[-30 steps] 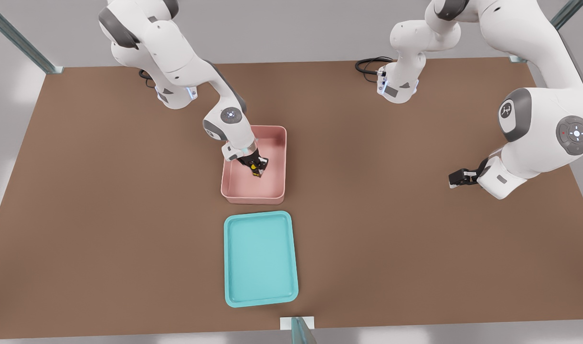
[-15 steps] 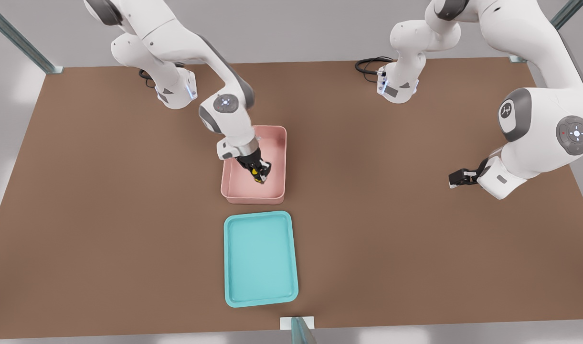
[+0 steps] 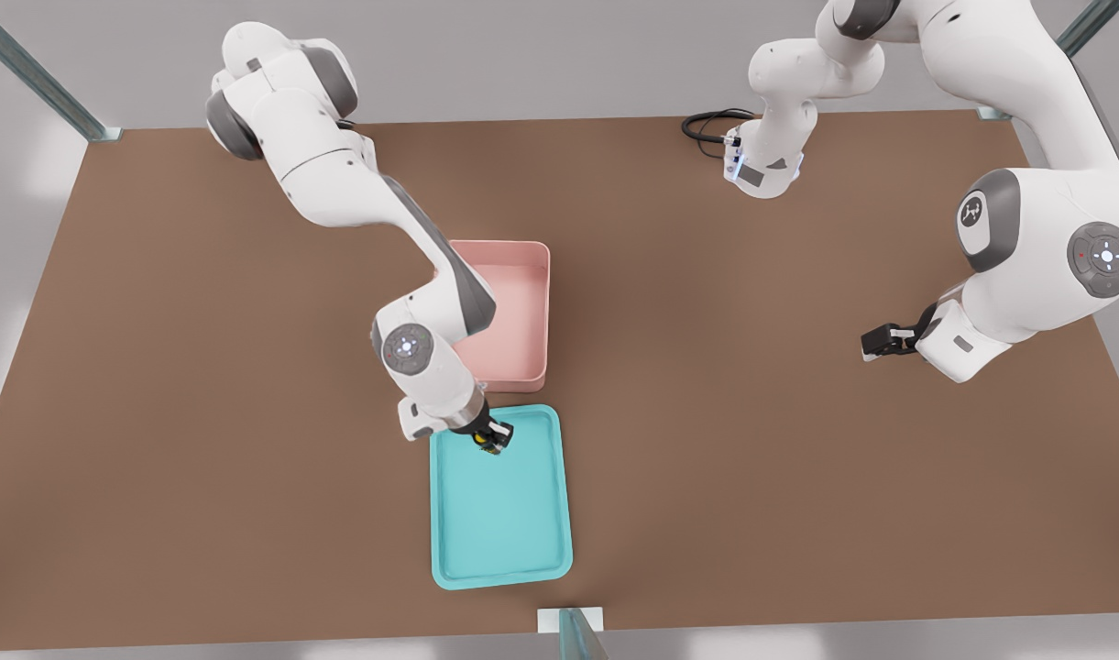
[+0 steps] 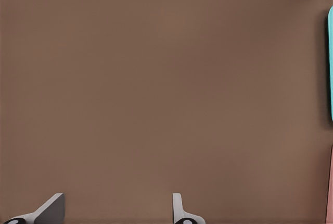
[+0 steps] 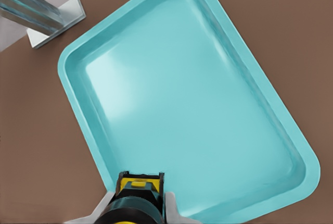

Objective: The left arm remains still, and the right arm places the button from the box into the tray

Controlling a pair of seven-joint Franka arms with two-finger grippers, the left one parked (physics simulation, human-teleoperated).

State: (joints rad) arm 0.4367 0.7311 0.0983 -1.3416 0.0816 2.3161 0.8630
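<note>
My gripper [image 3: 490, 442] hangs over the far end of the turquoise tray [image 3: 501, 550], shut on the button [image 3: 482, 441], whose yellow cap shows between the black fingers. In the right wrist view the button [image 5: 138, 188] sits between the fingertips just above the tray [image 5: 208, 104], near one short rim. The pink box [image 3: 518, 312] stands just beyond the tray, partly covered by my forearm.
The brown table [image 3: 751, 477] stretches wide on both sides of the tray. A metal post on a white foot [image 3: 570, 628] stands at the near table edge just past the tray. The parked arm's gripper [image 3: 884, 342] rests at the front view's right.
My gripper has lifted the button out of the pink box and carried it toward the camera, over the far end of the turquoise tray. The box and tray have not shifted.
</note>
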